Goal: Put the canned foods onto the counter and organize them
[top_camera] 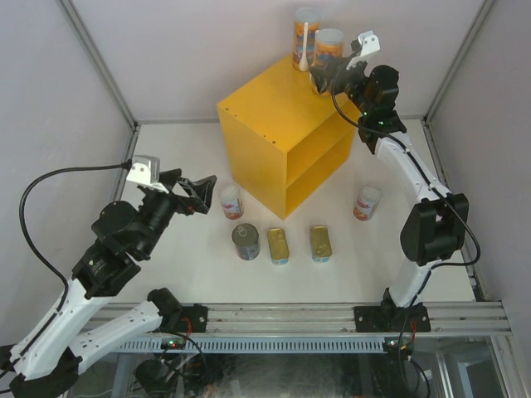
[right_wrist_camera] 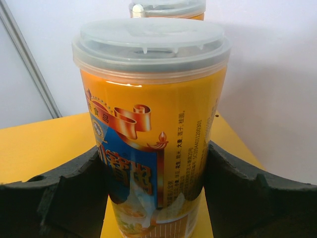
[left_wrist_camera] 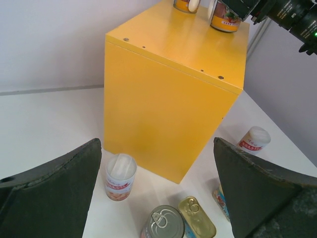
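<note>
Tall can (right_wrist_camera: 151,99) stands on the yellow counter (top_camera: 265,124), pinched by the right hand (right_wrist_camera: 153,168); left hand (left_wrist_camera: 157,143) spread.

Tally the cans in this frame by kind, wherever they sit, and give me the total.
Tall slim labelled cans: 4
Round tin: 1
Flat rectangular gold-topped tins: 2
Total: 7
</note>
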`<state>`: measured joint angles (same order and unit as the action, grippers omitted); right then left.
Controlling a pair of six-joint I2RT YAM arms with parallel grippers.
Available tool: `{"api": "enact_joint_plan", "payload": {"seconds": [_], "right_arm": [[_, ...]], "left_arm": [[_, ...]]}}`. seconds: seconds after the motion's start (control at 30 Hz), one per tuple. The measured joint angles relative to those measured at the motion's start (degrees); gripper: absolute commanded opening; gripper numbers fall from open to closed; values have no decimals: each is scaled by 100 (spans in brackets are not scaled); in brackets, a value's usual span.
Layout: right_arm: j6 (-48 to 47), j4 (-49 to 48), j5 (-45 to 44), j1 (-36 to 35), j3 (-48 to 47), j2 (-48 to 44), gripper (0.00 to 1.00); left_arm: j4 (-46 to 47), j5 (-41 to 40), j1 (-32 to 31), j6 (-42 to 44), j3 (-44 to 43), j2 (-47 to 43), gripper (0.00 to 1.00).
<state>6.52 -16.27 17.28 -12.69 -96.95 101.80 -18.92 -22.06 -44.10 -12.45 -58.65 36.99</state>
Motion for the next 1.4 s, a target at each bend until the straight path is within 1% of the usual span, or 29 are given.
{"api": "enact_joint_plan", "payload": {"seconds": [0.47, 0.6, 0.73, 0.93, 1.17, 1.33, 1.4], "right_arm": [[-175, -111, -50, 166, 70, 2, 0], [-160, -153, -42, 223, 90, 2, 4], [-151, -157, -39, 299, 94, 2, 11], [33, -299, 66, 468, 94, 68, 23], [192, -476, 236, 544, 66, 173, 32], [227, -496, 317, 544, 57, 186, 48], [227, -496, 337, 544, 55, 186, 53]], "left_arm": [[39, -52, 0, -2, 306, -271, 98], [35, -48, 0, -4, 315, -299, 98], [39, -48, 0, -46, 350, -378, 98], [15, -48, 0, -162, 466, -529, 98], [-28, -52, 0, -267, 553, -566, 98], [-44, -50, 0, -345, 590, -570, 98], [-52, -50, 0, -356, 629, -584, 98]]}}
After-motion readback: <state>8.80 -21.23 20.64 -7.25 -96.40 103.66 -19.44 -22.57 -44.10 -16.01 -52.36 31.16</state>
